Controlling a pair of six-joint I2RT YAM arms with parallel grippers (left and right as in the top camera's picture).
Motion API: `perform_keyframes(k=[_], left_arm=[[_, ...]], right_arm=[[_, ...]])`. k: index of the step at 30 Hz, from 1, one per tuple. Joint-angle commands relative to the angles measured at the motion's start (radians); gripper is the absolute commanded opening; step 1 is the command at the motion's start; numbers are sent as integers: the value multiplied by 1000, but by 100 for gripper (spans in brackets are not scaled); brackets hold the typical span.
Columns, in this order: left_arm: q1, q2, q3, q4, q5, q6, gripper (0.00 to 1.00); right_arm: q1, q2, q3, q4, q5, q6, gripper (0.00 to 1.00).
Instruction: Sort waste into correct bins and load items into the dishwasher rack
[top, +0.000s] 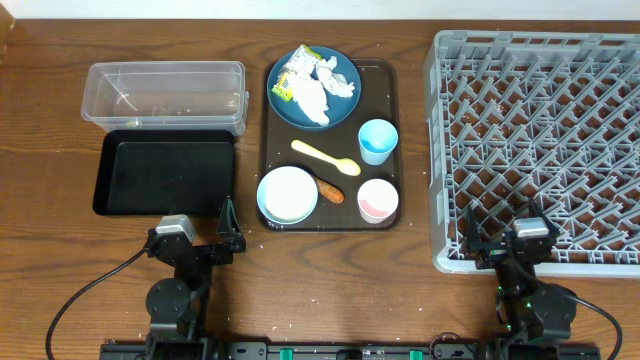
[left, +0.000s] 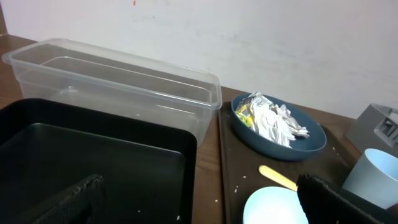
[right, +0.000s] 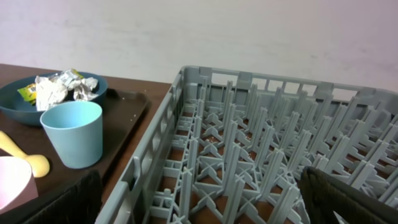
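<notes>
A dark blue plate (top: 340, 100) holds crumpled white paper with a yellow-green wrapper (top: 305, 78) on the brown serving tray (top: 388, 78). A pale yellow spoon (top: 325, 156), pale blue cup (top: 377, 141), pink cup (top: 377, 201), pale bowl (top: 287, 194) and an orange-brown food piece (top: 330, 190) also lie on that tray. The clear tub (top: 165, 93) and black tray (top: 165, 173) stand at the left, the grey rack (top: 535, 140) at the right. My left gripper (top: 200, 243) is open and empty near the front edge; my right gripper (top: 515, 240) is open at the rack's near wall.
White rice grains are scattered on the serving tray (left: 239, 180) and on the wood around the rack. Cables run from both grippers out and down to the front edge. A white wall stands behind the table.
</notes>
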Motion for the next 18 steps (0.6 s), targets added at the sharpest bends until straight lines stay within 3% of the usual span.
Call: perform_keyframes(k=[1, 18], left_arm=[[4, -6, -16, -40, -11, 13, 100], [4, -6, -16, -40, -10, 13, 100]], right_arm=[[8, -2, -1, 17, 12, -13, 99], [8, -2, -1, 186, -45, -13, 99]])
